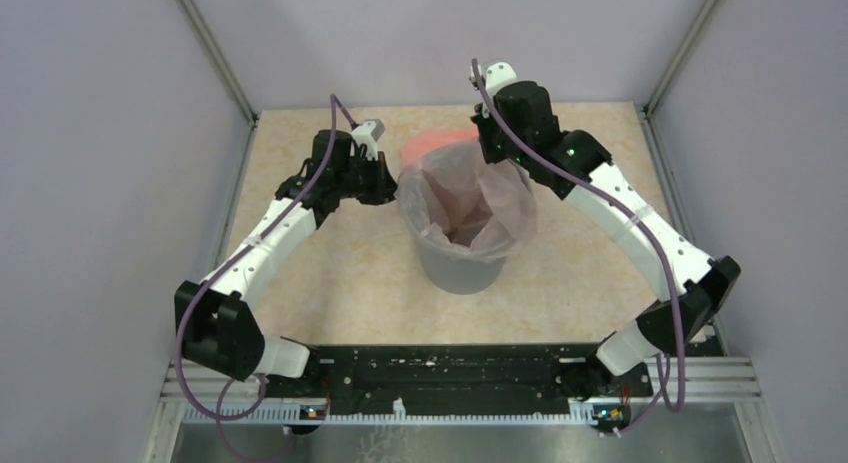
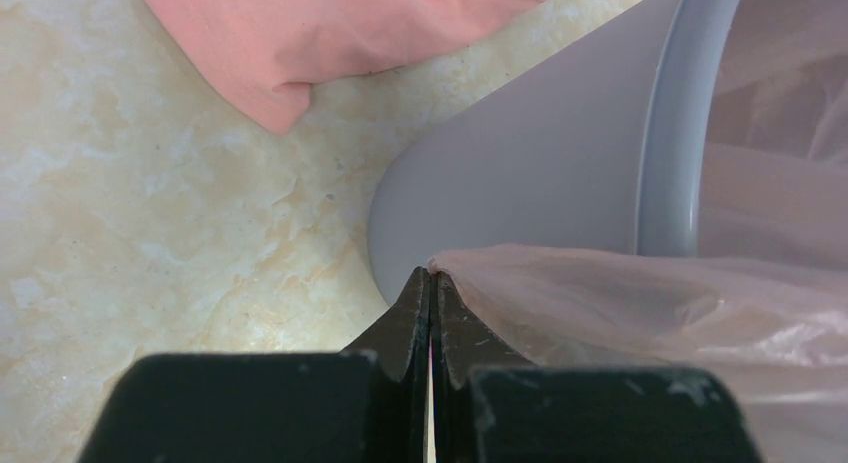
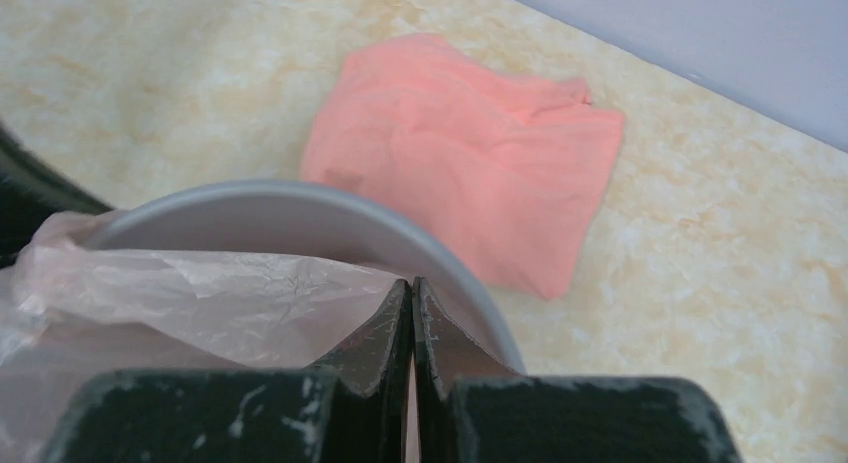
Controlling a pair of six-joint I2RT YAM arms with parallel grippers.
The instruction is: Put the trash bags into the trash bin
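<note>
The grey trash bin (image 1: 462,273) stands mid-table, and the see-through pale pink trash bag (image 1: 470,205) sits in its mouth, its film bulging above the rim. At the bin's left rim, my left gripper (image 1: 390,188) is shut. In the left wrist view its tips (image 2: 431,273) pinch a corner of the bag (image 2: 650,308) just outside the bin wall (image 2: 540,173). My right gripper (image 1: 497,151) is at the far right rim. It is shut too (image 3: 412,281), with the bag's crinkled edge (image 3: 200,303) caught at its tips over the bin rim (image 3: 300,196).
An opaque salmon-pink folded sheet (image 1: 437,137) lies flat on the table just behind the bin, also seen in the wrist views (image 3: 470,153) (image 2: 330,28). Grey walls close in the table on the left, right and back.
</note>
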